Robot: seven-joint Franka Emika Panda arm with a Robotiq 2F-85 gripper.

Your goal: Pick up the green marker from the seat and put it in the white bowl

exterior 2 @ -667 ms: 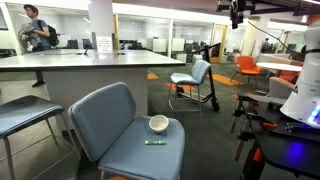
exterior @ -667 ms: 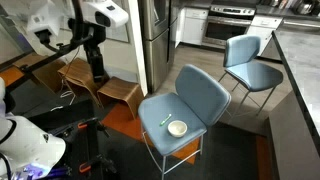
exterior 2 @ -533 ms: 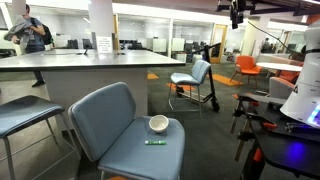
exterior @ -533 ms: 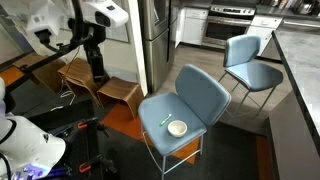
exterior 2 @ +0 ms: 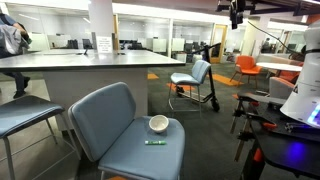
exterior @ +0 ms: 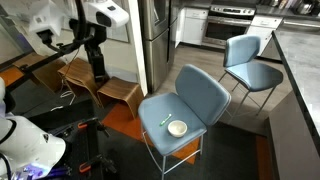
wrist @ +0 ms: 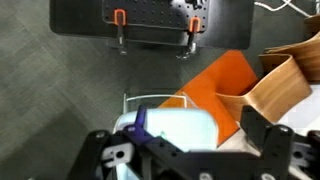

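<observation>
The blue-grey seat (exterior: 178, 108) stands mid-floor in both exterior views (exterior 2: 118, 132). The green marker (exterior: 163, 119) lies on its cushion, a short way from the white bowl (exterior: 177, 128), which also sits on the cushion. Both show again in an exterior view: marker (exterior 2: 154, 142), bowl (exterior 2: 158, 123). My gripper (exterior: 98, 72) hangs high and well away from the seat, over the brown stools; it also shows near the ceiling (exterior 2: 237, 14). In the wrist view the gripper (wrist: 185, 150) is open and empty, with the pale seat (wrist: 175, 128) far below between the fingers. The bowl is hidden there.
Brown wooden stools (exterior: 118, 92) stand under the arm and show in the wrist view (wrist: 285, 88). A second blue-grey chair (exterior: 250, 62) stands further back. A large table (exterior 2: 70, 70) is behind the seat. A scooter and robot base (exterior: 30, 140) are at one side.
The arm and the things on the seat have not moved. A person in the background has walked towards the picture's left edge.
</observation>
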